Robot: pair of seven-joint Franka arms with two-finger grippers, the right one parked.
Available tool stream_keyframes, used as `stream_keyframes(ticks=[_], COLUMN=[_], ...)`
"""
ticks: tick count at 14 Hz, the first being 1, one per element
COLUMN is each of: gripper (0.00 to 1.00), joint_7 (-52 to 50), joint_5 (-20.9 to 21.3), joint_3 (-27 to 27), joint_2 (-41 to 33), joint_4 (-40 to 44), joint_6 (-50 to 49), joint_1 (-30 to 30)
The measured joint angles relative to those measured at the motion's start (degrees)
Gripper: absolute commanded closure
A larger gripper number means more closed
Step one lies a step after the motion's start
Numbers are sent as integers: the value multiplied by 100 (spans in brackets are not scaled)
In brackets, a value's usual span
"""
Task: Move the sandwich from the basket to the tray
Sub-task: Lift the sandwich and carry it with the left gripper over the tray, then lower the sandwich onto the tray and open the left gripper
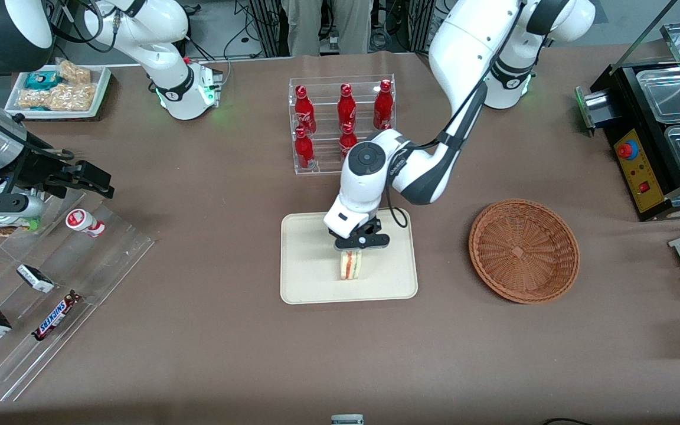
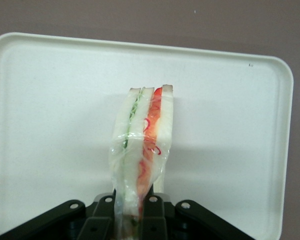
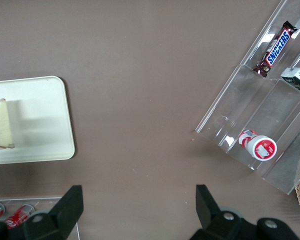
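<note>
Gripper (image 1: 356,248) over tray (image 1: 304,283) centre, clamped on sandwich (image 1: 350,265), which stands upright with filling edge up. Bare tray all round it, rims well apart. Basket (image 1: 523,250) sits well off toward the working arm's end.

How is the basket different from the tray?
The basket is round, reddish-brown and woven; the tray is a flat, smooth, cream rectangle with rounded corners. The basket has nothing in it; the tray has the sandwich standing on edge over it, pinched by the gripper. The basket lies toward the working arm's end of the table. Both sit on the brown table.
</note>
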Motion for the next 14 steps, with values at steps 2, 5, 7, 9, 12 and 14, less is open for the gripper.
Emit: stream_keyframes(ticks=[2, 5, 7, 9, 12, 14], gripper=[77, 0, 0, 0, 0, 0], joint_7=[-12, -417, -705, -795, -745, -229], joint_5=[122, 358, 388, 391, 442, 470], joint_3=[3, 8, 28, 79, 169, 196], joint_2=[90, 242, 225, 40, -648, -1186], joint_4=[3, 5, 78, 242, 369, 373], joint_6=[94, 256, 244, -128, -1100, -1758], joint_1=[-79, -130, -128, -99, 129, 457])
